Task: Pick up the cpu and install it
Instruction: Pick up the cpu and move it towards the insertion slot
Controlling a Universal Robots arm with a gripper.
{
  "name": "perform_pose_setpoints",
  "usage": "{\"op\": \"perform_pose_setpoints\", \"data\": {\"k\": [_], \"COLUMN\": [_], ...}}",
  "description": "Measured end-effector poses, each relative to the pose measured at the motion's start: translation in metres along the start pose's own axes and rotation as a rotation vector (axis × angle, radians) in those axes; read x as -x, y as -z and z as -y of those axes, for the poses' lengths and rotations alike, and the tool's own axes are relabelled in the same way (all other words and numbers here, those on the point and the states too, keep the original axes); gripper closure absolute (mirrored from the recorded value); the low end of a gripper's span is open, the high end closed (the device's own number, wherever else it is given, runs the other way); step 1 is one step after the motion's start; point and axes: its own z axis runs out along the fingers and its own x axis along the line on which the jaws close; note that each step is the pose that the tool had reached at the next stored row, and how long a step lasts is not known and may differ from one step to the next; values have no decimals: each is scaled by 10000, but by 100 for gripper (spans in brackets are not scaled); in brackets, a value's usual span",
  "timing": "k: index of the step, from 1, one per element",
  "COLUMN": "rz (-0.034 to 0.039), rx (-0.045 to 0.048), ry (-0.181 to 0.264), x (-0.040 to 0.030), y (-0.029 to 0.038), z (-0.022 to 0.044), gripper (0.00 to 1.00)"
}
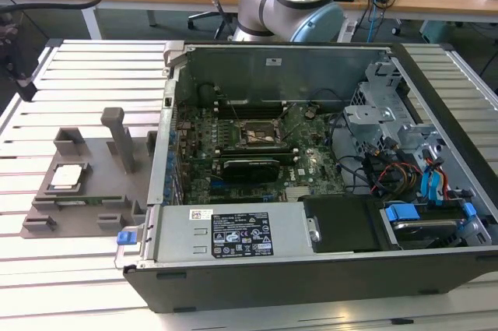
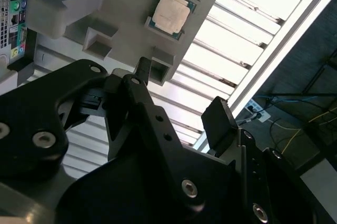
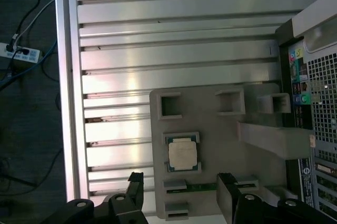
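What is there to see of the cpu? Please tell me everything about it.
The cpu is a small, thin, flat square chip: a pale metal top with a greenish rim. It lies flat, top up, in a square recess of the grey fixture on the slatted table, beside the open computer case. Only the fixture touches it; the open gripper is clear of it.
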Motion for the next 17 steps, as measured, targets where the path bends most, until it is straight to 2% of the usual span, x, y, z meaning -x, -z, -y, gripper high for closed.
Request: {"op": "perform_pose_setpoints", "data": {"k": [17], "rz": [-1], "rx": [-1], "ry": [0], "x": [-3], "y": [-112], "z": [5], "gripper": [34]}}
